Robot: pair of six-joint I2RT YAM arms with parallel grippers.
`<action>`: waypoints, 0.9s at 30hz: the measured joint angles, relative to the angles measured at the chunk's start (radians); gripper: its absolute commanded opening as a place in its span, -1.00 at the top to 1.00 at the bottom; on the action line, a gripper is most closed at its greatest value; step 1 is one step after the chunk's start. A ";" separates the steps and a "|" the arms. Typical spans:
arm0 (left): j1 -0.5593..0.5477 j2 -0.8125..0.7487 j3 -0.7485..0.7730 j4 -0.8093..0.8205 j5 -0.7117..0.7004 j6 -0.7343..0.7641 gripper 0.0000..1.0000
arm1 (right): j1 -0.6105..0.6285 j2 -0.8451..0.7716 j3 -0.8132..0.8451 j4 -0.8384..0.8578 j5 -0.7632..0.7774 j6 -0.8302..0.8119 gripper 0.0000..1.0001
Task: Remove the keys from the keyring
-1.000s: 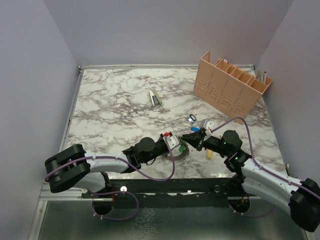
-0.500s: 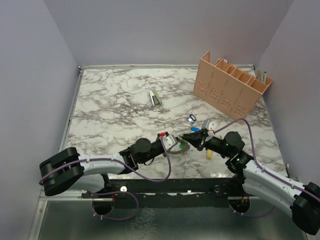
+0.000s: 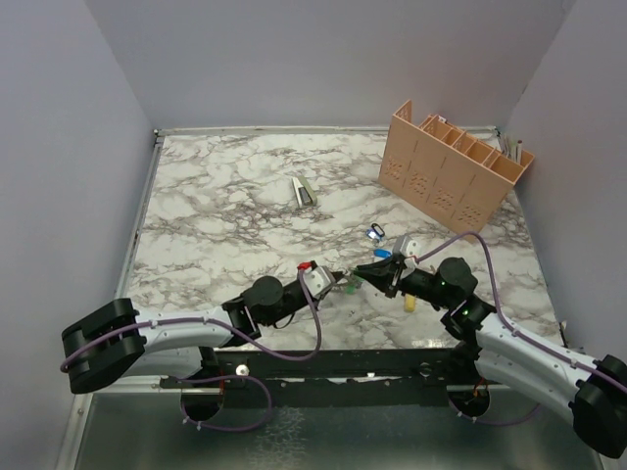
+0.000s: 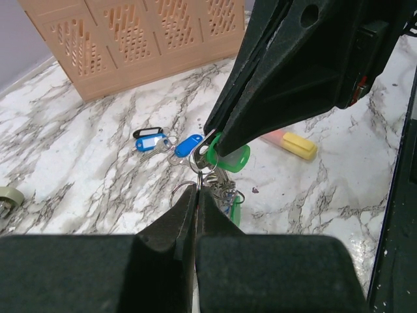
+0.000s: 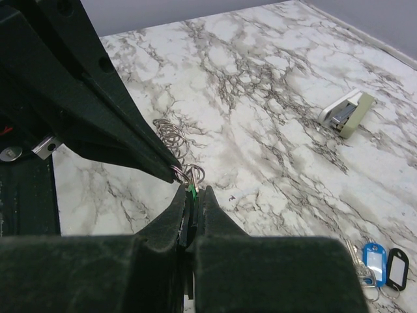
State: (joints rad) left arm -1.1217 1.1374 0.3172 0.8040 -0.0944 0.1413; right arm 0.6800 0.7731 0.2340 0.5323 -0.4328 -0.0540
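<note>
My left claw [image 4: 195, 190] grips the keyring [image 5: 171, 137]; my right claw [image 5: 192, 193] pinches the green key [image 4: 231, 158]. Next, work it free.

Lab cell: grey walls [image 3: 294, 59], marble tabletop [image 3: 225, 215]

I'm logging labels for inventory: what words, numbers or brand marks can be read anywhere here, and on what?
No text can be read in any view.
Blue tag: white insert, blank or too small to tell.
Black tag: white insert, likewise unreadable.
Green tag: no writing shows.
Crate: only punched hole patterns, no lettering.
</note>
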 measured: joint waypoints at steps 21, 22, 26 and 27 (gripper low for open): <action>0.003 -0.099 -0.048 -0.027 -0.064 -0.076 0.27 | -0.002 0.072 0.054 -0.020 -0.164 -0.055 0.99; 0.005 -0.100 -0.048 -0.028 -0.064 -0.078 0.22 | -0.002 0.072 0.055 -0.025 -0.165 -0.057 0.99; 0.009 -0.114 -0.049 -0.029 -0.046 -0.076 0.14 | -0.003 0.072 0.055 -0.055 -0.165 -0.060 0.99; 0.009 -0.116 -0.049 -0.029 -0.037 -0.074 0.14 | -0.004 0.072 0.055 -0.056 -0.164 -0.060 0.99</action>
State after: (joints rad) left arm -1.1130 1.0210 0.2684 0.7750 -0.1314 0.0669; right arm 0.6762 0.8452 0.2893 0.4763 -0.5972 -0.1143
